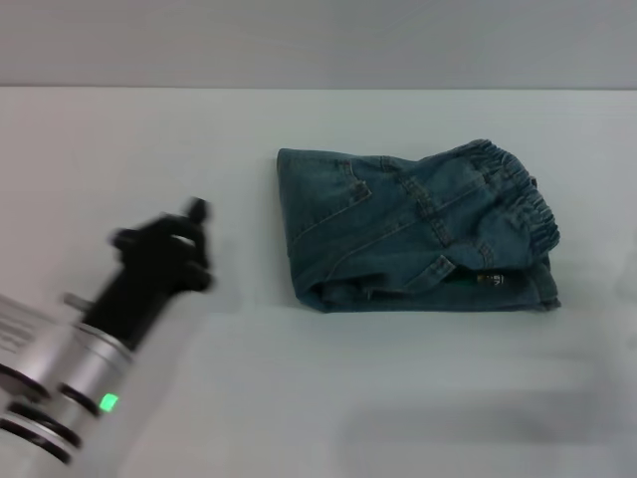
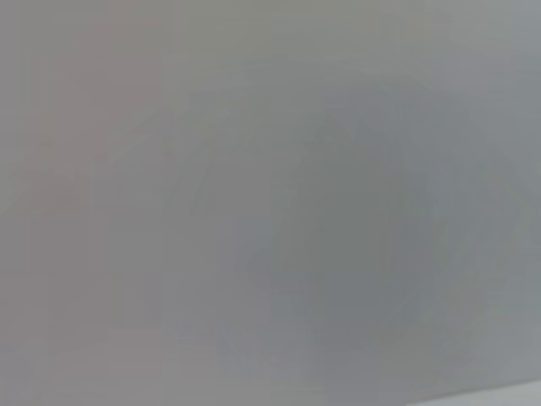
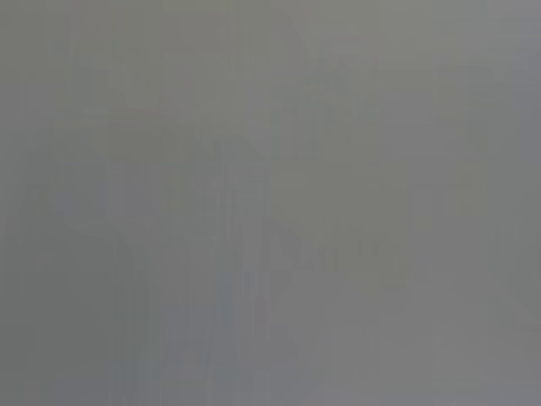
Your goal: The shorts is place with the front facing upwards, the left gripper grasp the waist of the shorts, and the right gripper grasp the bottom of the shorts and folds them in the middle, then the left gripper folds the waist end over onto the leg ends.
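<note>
Locate the shorts (image 1: 413, 229) right of centre on the counter (image 1: 299, 398), lying as a compact folded stack with the elastic waist uppermost toward 3 o'clock, so both folds appear complete. The left claw (image 1: 164, 244) hangs at 9 o'clock, well apart; it is shut. The right claw is out of view.

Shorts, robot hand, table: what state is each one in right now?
Shorts: folded into a compact bundle, lying on the table, nothing holding them.
Left gripper: raised over the table, apart from the shorts, holding nothing.
Right gripper: out of sight.
Table: bears the shorts.
</note>
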